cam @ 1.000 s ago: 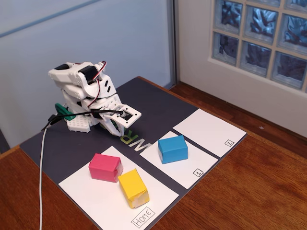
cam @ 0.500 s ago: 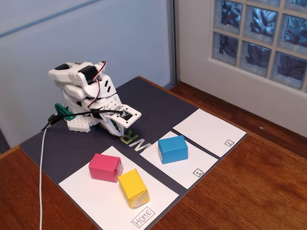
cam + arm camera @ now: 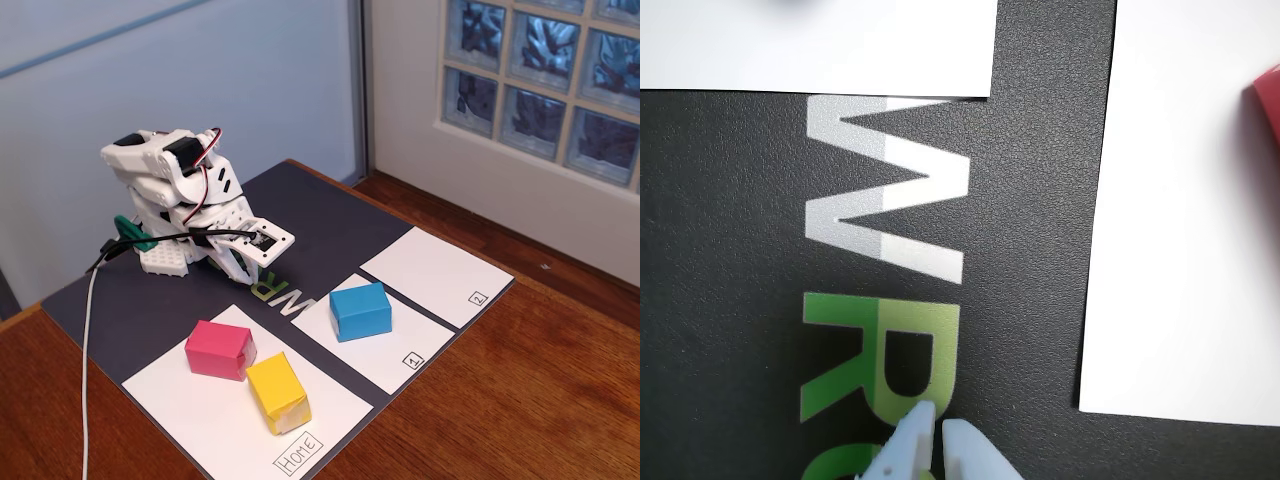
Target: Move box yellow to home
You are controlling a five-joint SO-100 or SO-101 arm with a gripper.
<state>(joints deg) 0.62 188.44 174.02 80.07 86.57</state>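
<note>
Pincer point(image 3: 930, 432) tips sit together, empty, arm folded over the dark mat point(image 3: 320, 215). Yellow box point(image 3: 278, 392) already rests on the home sheet point(image 3: 200, 420) beside the pink block point(image 3: 220, 349); nothing more seems needed.

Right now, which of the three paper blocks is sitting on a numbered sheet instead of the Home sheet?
The blue block: it sits alone on the sheet marked 1. The pink block and the yellow block both rest on the Home sheet.

Yellow box point(image 3: 278, 392), pink block point(image 3: 219, 349), blue block point(image 3: 360, 310), white home sheet point(image 3: 200, 410)
</note>
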